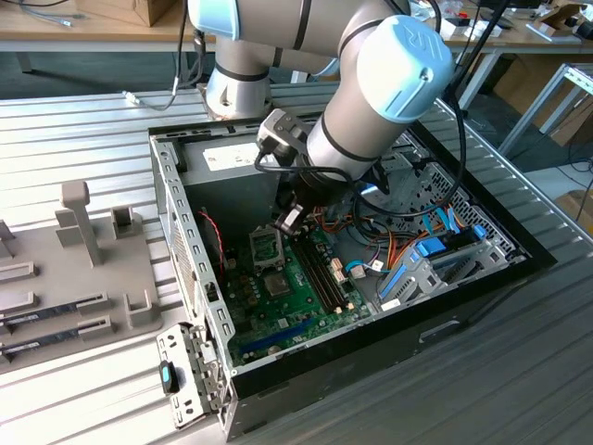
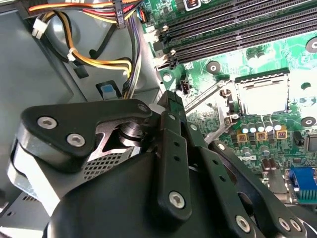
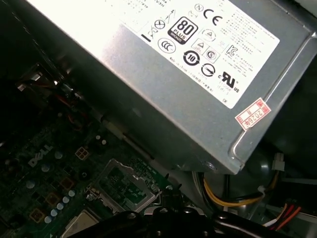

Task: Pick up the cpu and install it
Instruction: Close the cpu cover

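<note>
Claw hovers over the motherboard's CPU socket, inside the case. It's shut, holding nothing. Not square, slight tilt.

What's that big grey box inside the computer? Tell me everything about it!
The grey box looks like shiny metal, with flat sides and a rounded corner. It wears a white label full of little symbols and a small red-and-white sticker. It sits at one end of the computer case, beside the green board. Yellow and black wires show by its corner.
</note>
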`<state>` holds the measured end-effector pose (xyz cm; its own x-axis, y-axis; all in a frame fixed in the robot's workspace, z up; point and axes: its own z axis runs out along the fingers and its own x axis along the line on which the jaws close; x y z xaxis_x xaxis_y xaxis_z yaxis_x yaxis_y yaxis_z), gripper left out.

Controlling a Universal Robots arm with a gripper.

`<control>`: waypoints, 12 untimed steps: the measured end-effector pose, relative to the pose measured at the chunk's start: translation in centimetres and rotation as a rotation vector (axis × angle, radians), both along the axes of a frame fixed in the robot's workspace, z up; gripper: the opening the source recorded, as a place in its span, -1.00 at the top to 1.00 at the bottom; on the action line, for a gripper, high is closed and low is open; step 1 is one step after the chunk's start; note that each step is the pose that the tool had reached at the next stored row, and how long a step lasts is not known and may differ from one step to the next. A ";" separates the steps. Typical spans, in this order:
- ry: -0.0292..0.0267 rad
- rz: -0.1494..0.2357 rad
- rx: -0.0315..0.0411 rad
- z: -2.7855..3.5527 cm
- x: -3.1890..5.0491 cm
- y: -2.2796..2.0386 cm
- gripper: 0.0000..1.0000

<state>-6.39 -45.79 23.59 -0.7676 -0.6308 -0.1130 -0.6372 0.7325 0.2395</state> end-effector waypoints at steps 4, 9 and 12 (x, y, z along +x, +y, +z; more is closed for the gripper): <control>-0.0002 0.003 0.0018 0.17 0.01 0.00 0.79; -0.0001 0.008 0.0035 0.20 0.00 0.00 0.79; 0.0000 0.011 0.0050 0.29 -0.03 -0.01 0.79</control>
<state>-6.42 -45.80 23.89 -0.7604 -0.6390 -0.1161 -0.6455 0.7240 0.2431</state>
